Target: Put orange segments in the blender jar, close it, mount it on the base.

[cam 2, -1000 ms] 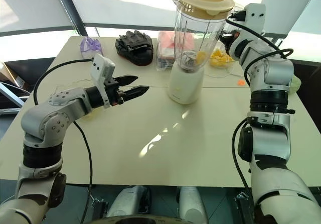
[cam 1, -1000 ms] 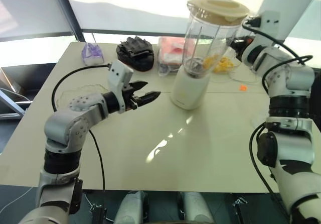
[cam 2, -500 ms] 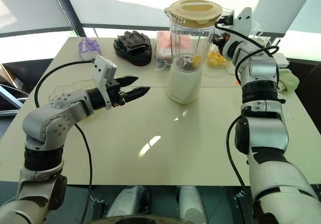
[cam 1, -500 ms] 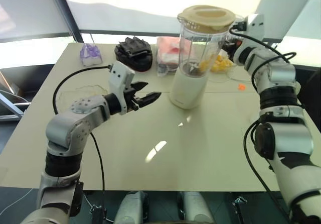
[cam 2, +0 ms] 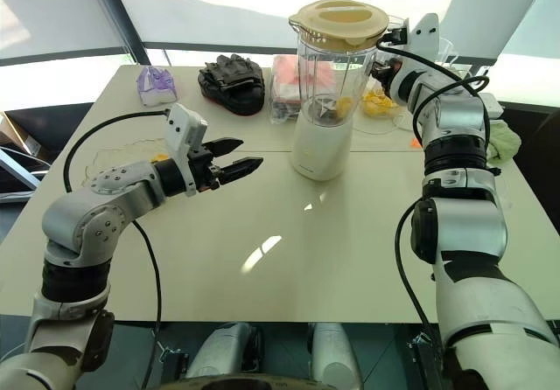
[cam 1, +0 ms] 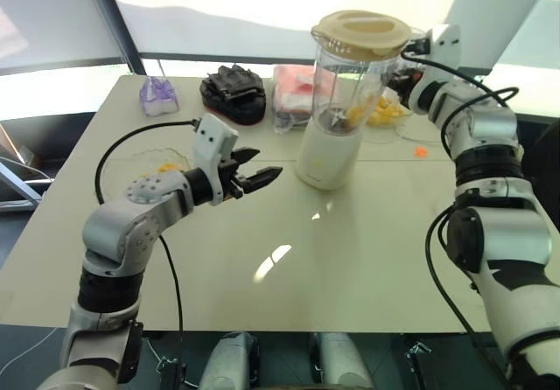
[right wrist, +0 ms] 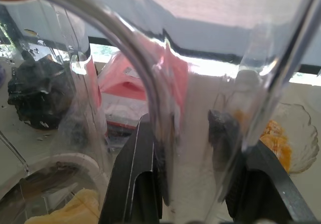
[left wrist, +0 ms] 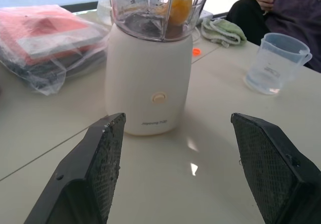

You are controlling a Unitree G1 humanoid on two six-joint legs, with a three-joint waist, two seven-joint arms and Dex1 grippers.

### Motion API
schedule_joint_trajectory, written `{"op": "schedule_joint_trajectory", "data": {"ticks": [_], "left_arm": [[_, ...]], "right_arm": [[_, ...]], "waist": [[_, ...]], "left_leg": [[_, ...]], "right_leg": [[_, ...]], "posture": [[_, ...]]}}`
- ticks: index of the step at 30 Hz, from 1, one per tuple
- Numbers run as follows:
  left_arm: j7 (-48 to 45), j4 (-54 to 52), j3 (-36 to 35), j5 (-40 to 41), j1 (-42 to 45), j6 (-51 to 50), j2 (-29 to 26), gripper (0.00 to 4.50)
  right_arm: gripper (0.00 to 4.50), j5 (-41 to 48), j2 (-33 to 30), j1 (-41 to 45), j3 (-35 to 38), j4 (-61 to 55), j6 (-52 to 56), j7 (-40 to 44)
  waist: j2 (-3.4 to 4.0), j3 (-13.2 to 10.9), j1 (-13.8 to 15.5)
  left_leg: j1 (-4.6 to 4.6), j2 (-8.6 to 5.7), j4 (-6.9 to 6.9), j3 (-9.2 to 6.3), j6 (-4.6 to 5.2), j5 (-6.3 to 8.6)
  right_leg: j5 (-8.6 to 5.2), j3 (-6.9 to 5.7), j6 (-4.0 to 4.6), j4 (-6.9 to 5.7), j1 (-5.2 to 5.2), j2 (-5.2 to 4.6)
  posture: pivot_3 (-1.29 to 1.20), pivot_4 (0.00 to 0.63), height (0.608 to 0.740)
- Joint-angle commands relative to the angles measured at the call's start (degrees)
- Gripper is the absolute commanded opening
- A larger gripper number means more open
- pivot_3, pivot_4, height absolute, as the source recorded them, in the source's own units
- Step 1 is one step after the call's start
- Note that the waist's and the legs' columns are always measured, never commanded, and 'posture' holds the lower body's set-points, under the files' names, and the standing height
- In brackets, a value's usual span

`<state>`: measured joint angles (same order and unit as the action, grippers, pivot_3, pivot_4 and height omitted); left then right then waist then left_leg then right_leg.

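The right pincer (right wrist: 185,148) has its two black fingers set on either side of the blender jar's side handle (right wrist: 150,103), closed on it at the far right of the surface. The left pincer (cam 2: 234,157) hangs above the surface's near-left middle, fingers spread wide and holding nothing, aimed level toward the base (left wrist: 149,73).

The blender jar (cam 2: 337,66) stands upright, long axis vertical, seated on the base (cam 2: 319,148) at mid-far surface. It is clear ribbed plastic, tapering downward, capped by a flat cream lid (cam 2: 339,16). Orange segments (left wrist: 178,7) lie at its bottom beside the blade. The base is a squat, smooth, cream-white cylinder with a small round button facing the left pincer.

The surface (cam 2: 332,250) is pale beige and matt. Further orange segments sit in a shallow glass bowl (cam 1: 389,110) beyond the jar. Along the far edge lie a black glove (cam 2: 233,80), a plastic-wrapped pink packet (cam 1: 293,93) and a small purple-and-white plastic bag. A lone orange scrap (cam 1: 422,152) lies right of the base.
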<state>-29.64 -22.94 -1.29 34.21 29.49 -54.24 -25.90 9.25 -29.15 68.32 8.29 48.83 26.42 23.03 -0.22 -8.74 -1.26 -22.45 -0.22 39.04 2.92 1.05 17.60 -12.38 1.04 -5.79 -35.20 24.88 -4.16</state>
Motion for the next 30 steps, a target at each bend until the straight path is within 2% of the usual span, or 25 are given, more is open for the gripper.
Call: {"op": "schedule_joint_trajectory", "data": {"ticks": [1, 7, 9, 10, 14, 22, 30], "left_arm": [[0.2, -1.5, -0.4, -0.4, 0.7, 1.7, -0.6, 3.48], [0.2, -1.1, -0.3, -0.7, 0.8, 1.9, -0.6, 3.48], [0.2, -1.0, -0.3, -0.8, 0.8, 2.0, -0.5, 3.48], [0.2, -1.0, -0.3, -0.8, 0.7, 2.1, -0.4, 3.48], [0.2, -1.0, -0.2, -0.9, 0.7, 2.2, -0.4, 3.48], [0.3, -0.8, -0.1, -1.0, 0.7, 2.4, -0.1, 3.48], [0.9, 0.8, -0.6, -2.1, 1.4, 4.9, 0.4, 3.48]], "right_arm": [[0.94, -0.8, 0.0, -0.2, -0.3, 0.3, 0.9, -0.3], [0.94, -2.0, -0.3, -1.0, -1.5, -0.1, 0.9, 0.3], [1.98, -2.2, -0.3, -1.2, -1.6, -0.4, 1.0, 0.3], [2.28, -2.4, -0.3, -1.4, -1.8, -0.7, 1.0, 0.3], [4.37, -2.8, -0.5, -2.2, -1.9, -2.3, 1.6, 0.4], [4.44, -3.2, -1.6, -8.0, -1.4, -10.3, 4.2, -1.3], [4.44, -1.6, -1.9, -21.2, 1.1, -29.4, 9.6, -3.8]], "waist": [[0.00, 0.0, 0.0], [0.00, 0.0, 0.0], [0.00, 0.0, 0.0], [0.00, 0.0, 0.0], [0.09, -0.1, 0.0], [0.09, -0.1, 0.0], [0.09, -0.1, 0.4]], "left_leg": [[0.00, 0.00, 0.00, 0.00, 0.00, 0.00], [0.00, 0.00, 0.00, 0.00, 0.00, 0.00], [0.00, 0.00, 0.00, 0.00, 0.00, 0.00], [0.00, 0.00, 0.00, -0.01, -0.01, 0.00], [-0.08, -0.02, -0.01, 0.01, -0.01, 0.00], [-0.08, -0.02, -0.08, -0.01, -0.01, 0.00], [-0.10, -0.05, -0.08, 0.00, -0.01, 0.00]], "right_leg": [[0.00, 0.00, 0.00, 0.00, 0.00, 0.00], [0.00, 0.00, 0.03, 0.01, 0.00, -0.02], [0.00, -0.01, 0.03, 0.01, 0.00, -0.03], [0.00, -0.02, 0.04, 0.01, 0.00, -0.03], [0.00, -0.01, 0.03, 0.03, 0.06, -0.07], [0.01, -0.06, 0.02, 0.04, 0.09, -0.07], [0.01, -0.08, 0.02, 0.08, 0.08, -0.12]], "posture": [[0.00, 0.150, 0.740], [0.00, 0.150, 0.740], [0.00, 0.150, 0.740], [0.00, 0.150, 0.740], [0.00, 0.150, 0.740], [0.00, 0.150, 0.740], [0.00, 0.150, 0.740]]}}
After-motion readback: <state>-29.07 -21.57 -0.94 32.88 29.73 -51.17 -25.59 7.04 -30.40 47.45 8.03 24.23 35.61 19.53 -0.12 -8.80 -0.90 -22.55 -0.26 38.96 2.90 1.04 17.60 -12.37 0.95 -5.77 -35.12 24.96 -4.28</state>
